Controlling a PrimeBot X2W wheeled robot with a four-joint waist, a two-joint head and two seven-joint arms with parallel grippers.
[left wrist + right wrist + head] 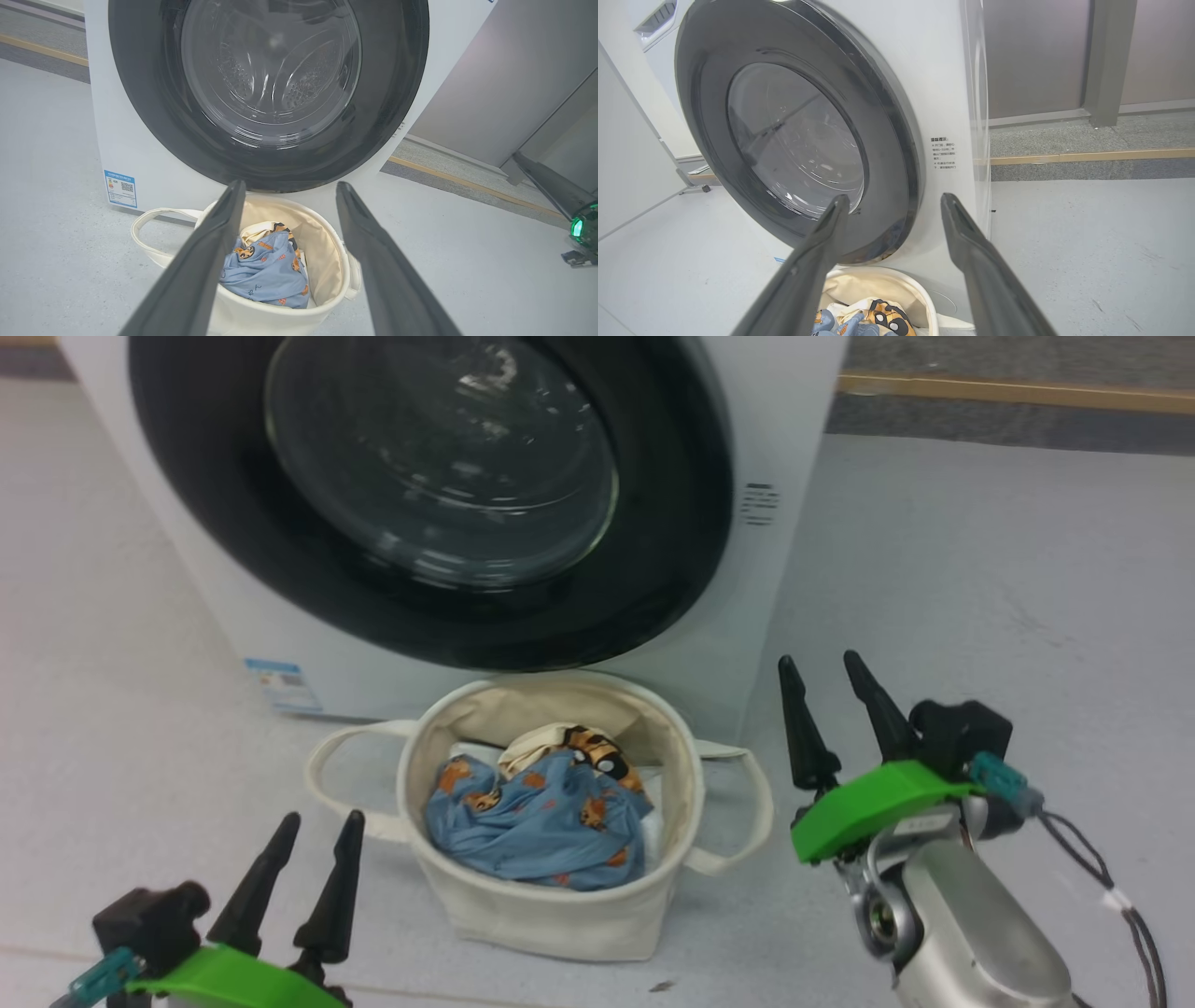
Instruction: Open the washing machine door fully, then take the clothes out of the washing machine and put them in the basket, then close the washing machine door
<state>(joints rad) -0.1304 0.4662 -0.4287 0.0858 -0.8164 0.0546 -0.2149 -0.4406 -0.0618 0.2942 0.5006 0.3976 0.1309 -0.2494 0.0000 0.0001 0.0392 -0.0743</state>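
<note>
The white washing machine (794,448) stands ahead with its washing machine door (439,495) shut flat against the front, black ring around clear glass. On the floor right in front of it sits the cream basket (551,905). Inside lie the clothes (537,812), a light blue garment with orange animals and a cream piece with an orange-black face. My left gripper (317,817) is open at the lower left, short of the basket. To the basket's right, my right gripper (822,658) is open and holds nothing. The left wrist view looks over the basket (327,252) at the door (154,93).
A blue label (280,683) marks the machine's lower left corner. Pale grey floor (1008,579) spreads to both sides. A wooden strip (1018,390) runs along the back at the right. A cable (1111,887) trails from my right wrist. Grey wall panels (1036,56) stand behind the machine.
</note>
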